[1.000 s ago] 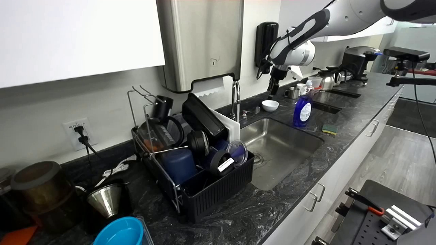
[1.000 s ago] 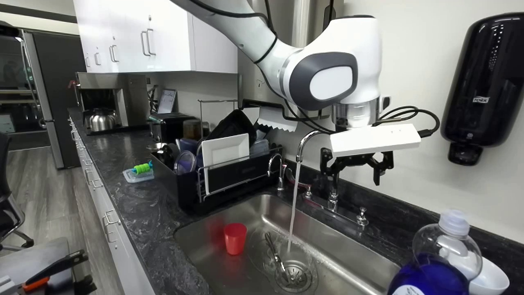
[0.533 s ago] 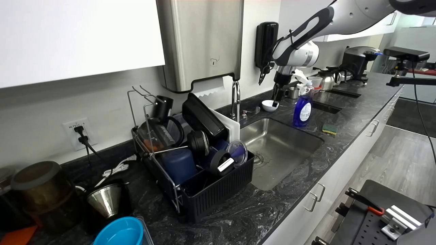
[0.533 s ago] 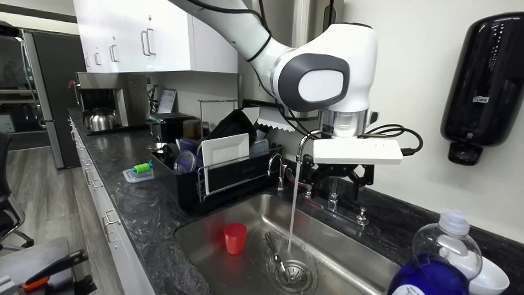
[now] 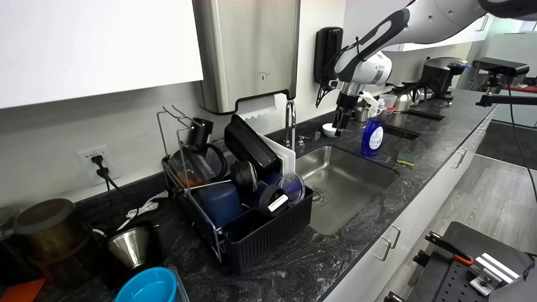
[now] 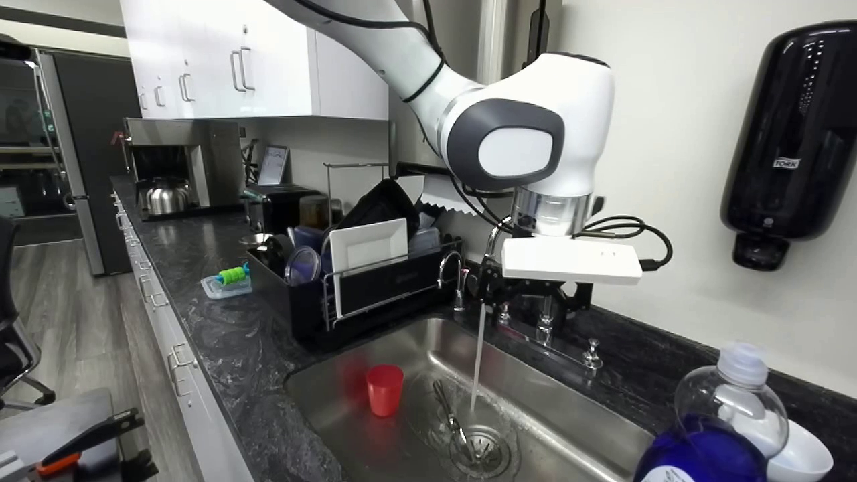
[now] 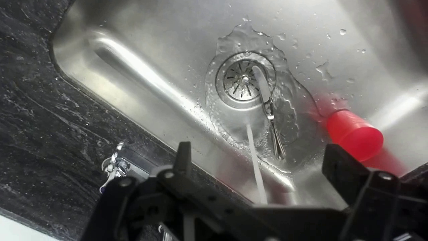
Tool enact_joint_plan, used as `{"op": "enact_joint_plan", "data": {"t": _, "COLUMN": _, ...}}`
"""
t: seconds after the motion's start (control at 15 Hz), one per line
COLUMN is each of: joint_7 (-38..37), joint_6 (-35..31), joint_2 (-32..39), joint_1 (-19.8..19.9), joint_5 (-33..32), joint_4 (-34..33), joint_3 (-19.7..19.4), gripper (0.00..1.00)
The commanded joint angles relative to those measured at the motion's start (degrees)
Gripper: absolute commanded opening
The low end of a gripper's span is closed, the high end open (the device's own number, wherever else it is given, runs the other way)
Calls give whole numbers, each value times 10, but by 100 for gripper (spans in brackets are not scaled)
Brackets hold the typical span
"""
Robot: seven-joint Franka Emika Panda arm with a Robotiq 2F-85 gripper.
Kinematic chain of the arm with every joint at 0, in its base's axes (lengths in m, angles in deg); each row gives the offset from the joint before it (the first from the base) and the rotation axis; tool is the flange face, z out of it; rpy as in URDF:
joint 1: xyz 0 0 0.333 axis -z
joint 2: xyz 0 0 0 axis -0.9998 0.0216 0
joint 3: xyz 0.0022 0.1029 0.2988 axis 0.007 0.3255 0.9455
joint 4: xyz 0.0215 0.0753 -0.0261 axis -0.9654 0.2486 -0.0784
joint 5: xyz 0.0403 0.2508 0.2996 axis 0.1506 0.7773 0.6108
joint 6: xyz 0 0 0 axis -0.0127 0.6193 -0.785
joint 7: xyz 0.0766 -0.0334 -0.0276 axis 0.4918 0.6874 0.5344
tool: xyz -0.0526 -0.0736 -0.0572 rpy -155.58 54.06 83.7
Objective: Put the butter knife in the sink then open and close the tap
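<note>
The butter knife [image 6: 455, 425] lies in the steel sink [image 6: 562, 428], its blade tip over the drain; the wrist view shows it whole [image 7: 275, 140]. Water [image 6: 479, 355] runs from the curved tap [image 6: 494, 239] in a steady stream, which also shows in the wrist view [image 7: 255, 160]. My gripper [image 6: 529, 311] is open and empty, low beside the tap spout and above the sink's back edge. It hides the spout's end in this exterior view. In the wrist view the jaws stand wide apart. A tap handle [image 6: 592, 355] stands to the right; one shows in the wrist view [image 7: 115, 167].
A red cup [image 6: 385, 391] stands in the sink. A full dish rack [image 5: 272, 230] stands beside the sink. A blue soap bottle [image 5: 372, 138], a white bowl [image 5: 328, 131] and a sponge [image 5: 406, 158] are at the sink's other side.
My gripper has moved down and towards the tap spout, leftward in an exterior view, and stays open. The water still runs; the knife and cup have not moved.
</note>
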Motion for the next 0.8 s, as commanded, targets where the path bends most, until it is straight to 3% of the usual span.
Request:
{"op": "enact_joint_plan", "data": {"t": 0.0, "joint_7": 34, "joint_6": 17, "joint_2": 3, "joint_1": -5, "joint_5": 35, "joint_4": -4, "joint_3": -8, "gripper": 100}}
{"op": "enact_joint_plan", "data": {"t": 0.73, "joint_7": 94, "joint_6": -20, "joint_2": 73, "joint_1": -1, "joint_5": 89, "joint_4": -32, "joint_3": 6, "gripper": 100}}
